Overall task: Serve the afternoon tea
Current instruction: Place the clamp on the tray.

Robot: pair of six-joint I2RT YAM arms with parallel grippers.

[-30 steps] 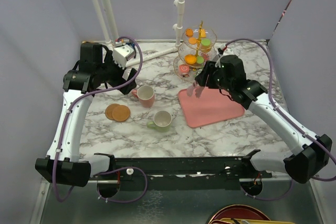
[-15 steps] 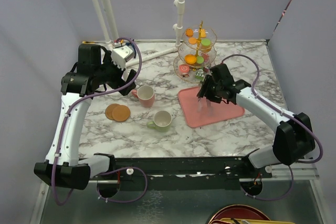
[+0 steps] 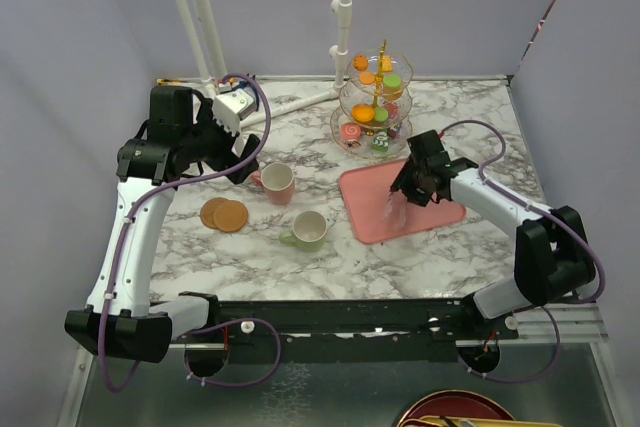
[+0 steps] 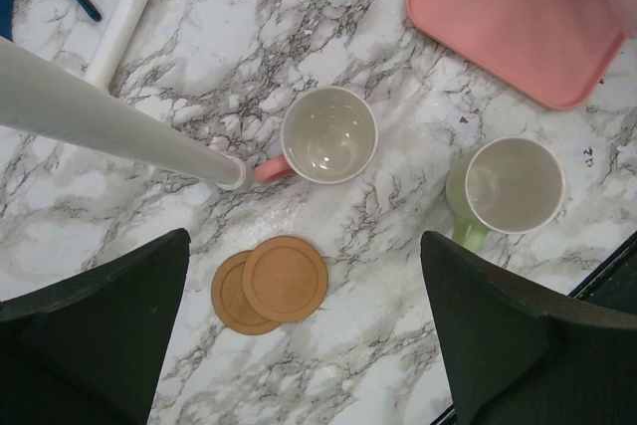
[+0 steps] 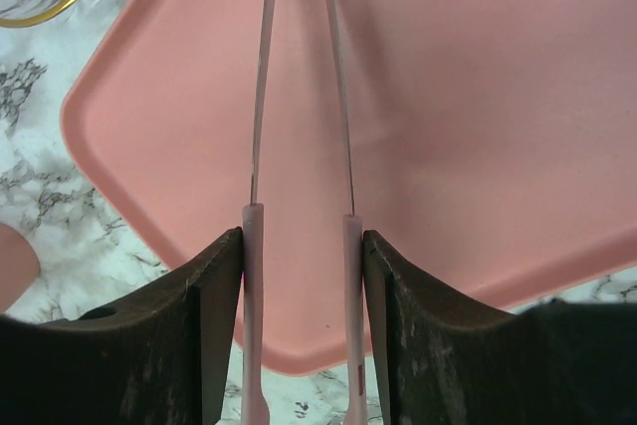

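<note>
The right gripper [image 5: 299, 256], pinching pink tongs [image 5: 253, 276], has swung from the glass cake stand [image 3: 381, 51] at the back to the pink tray [image 5: 478, 97]. The left gripper [image 4: 309, 335] gapes wide above the mugs [image 4: 328, 134], not yet on coasters [image 4: 274, 284]

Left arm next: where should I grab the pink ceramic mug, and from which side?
Probably its rim, from straight above: the pink ceramic mug stands upright and empty, so one jaw can drop inside, one outside. Avoid the small handle, which sticks out sideways.
</note>
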